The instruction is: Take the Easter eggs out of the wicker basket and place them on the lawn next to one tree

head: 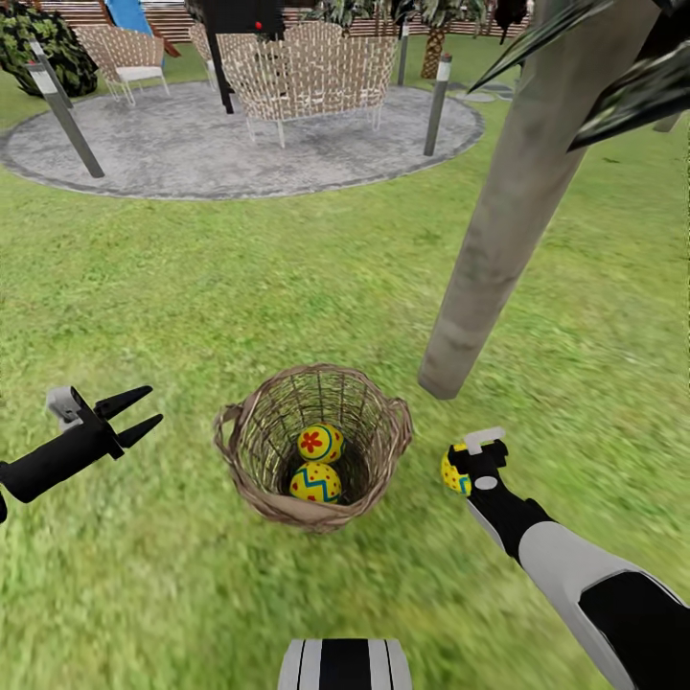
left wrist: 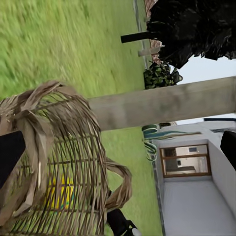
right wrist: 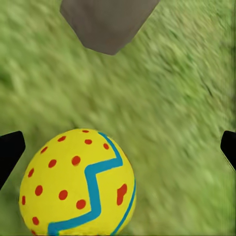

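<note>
The wicker basket (head: 251,450) stands on the lawn (head: 192,307), with two Easter eggs inside: one with a red flower (head: 320,442) and one with a blue zigzag (head: 315,482). A third egg (head: 448,474) lies on the grass right of the basket, just short of the tree's pale trunk (head: 498,230). My right gripper (head: 467,460) hovers over that egg (right wrist: 78,184), open, with its fingertips (right wrist: 11,151) wide apart and clear of the shell. The trunk base (right wrist: 105,24) is close ahead of it. My left gripper (head: 139,410) is open left of the basket (left wrist: 59,157).
A grey paved circle (head: 192,144) with wicker chairs (head: 311,72) and short posts (head: 437,101) lies beyond the lawn. Dark bushes (head: 43,48) and a fence stand at the back. A white house (left wrist: 196,196) is seen past the trunk (left wrist: 162,105).
</note>
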Controlling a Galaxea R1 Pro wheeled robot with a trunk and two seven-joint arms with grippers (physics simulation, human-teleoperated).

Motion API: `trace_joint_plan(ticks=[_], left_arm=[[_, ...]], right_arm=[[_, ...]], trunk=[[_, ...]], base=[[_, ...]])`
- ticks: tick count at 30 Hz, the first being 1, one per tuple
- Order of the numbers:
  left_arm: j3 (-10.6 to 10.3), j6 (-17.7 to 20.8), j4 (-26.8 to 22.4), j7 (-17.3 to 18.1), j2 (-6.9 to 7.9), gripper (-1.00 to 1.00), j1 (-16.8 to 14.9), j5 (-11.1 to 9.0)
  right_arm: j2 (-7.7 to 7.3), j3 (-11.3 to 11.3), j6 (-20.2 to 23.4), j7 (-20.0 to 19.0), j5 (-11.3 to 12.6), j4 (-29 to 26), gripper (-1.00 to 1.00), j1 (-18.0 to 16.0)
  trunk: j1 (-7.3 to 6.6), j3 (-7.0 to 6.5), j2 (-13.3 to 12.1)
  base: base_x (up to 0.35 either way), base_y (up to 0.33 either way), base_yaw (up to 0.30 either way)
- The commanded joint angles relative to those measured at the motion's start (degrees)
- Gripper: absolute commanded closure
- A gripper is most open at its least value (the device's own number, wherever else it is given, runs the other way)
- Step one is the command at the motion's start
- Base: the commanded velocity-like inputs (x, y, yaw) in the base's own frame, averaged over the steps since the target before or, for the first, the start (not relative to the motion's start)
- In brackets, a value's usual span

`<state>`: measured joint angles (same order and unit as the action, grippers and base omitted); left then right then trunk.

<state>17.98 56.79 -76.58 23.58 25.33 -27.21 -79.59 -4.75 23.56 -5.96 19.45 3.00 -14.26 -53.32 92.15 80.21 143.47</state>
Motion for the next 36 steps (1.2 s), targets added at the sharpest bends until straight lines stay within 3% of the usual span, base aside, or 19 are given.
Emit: trace_joint_plan(ticks=[1,4,8,14,17,19,23,27,34,36], left_arm=[[0.05,0.25,-0.01,0.33,-0.01,-1.0,-0.04,0.31],[-0.02,0.27,-0.3,0.32,-0.02,-1.0,-0.04,0.26],[-0.09,0.33,-0.38,0.33,-0.02,-1.0,-0.04,0.23],[-1.59,0.26,-0.41,0.32,-0.02,-1.0,-0.04,0.25],[-1.7,0.25,-0.43,0.31,-0.02,-1.0,-0.04,0.28],[-1.71,0.25,-0.46,0.32,-0.02,-1.0,-0.04,0.27],[-1.72,0.25,-0.41,0.28,-0.02,-1.0,-0.04,0.25],[-1.69,0.25,-0.41,0.24,-0.02,-1.0,-0.04,0.28],[-1.63,0.25,-0.17,0.06,0.07,-1.0,-0.04,0.31],[-1.63,0.25,-0.17,0.06,0.07,-1.0,-0.04,0.31]], right_arm=[[-0.06,0.38,-0.08,0.28,0.34,0.03,-1.0,-0.03],[-0.43,0.36,2.13,0.24,0.35,0.03,-1.0,-0.03],[-1.27,-0.14,12.34,-1.14,0.88,-2.81,-1.0,-0.03],[-7.12,-0.75,25.13,-17.89,1.18,-8.36,-1.0,-0.03],[-8.74,-2.23,28.67,-23.15,1.17,-10.2,-1.0,-0.03],[-9.02,-2.65,30.43,-27.07,1.14,-10.39,-1.0,-0.03],[-11.07,-2.96,31.7,-34.51,1.13,-10.66,-1.0,-0.03],[-11.83,-2.95,32.85,-35.89,1.15,-12.5,-1.0,-0.03],[-11.88,-2.9,35.76,-38.22,1.13,-13.63,-1.0,-0.02],[-12.02,-2.99,35.79,-40.86,1.13,-13.9,-1.0,-0.02]], trunk=[[-0.03,-0.19,0.0],[-0.11,-0.86,-0.04],[-0.21,-1.74,-0.1],[-0.37,-3.07,-0.18],[-0.44,-3.74,-0.22],[-0.65,-4.15,-0.55],[-1.53,-4.87,-2.16],[-2.41,-5.58,-3.76],[-3.94,-6.84,-6.57],[-4.38,-7.2,-7.37]], base=[[0.0,0.0,0.0],[0.0,0.0,0.0],[0.0,0.0,0.0],[0.0,0.0,0.0],[0.0,0.0,0.0],[0.0,0.0,0.0],[0.0,0.0,0.0],[0.0,0.0,0.0],[-0.035,0.0,0.0],[-0.25,0.0,0.0]])
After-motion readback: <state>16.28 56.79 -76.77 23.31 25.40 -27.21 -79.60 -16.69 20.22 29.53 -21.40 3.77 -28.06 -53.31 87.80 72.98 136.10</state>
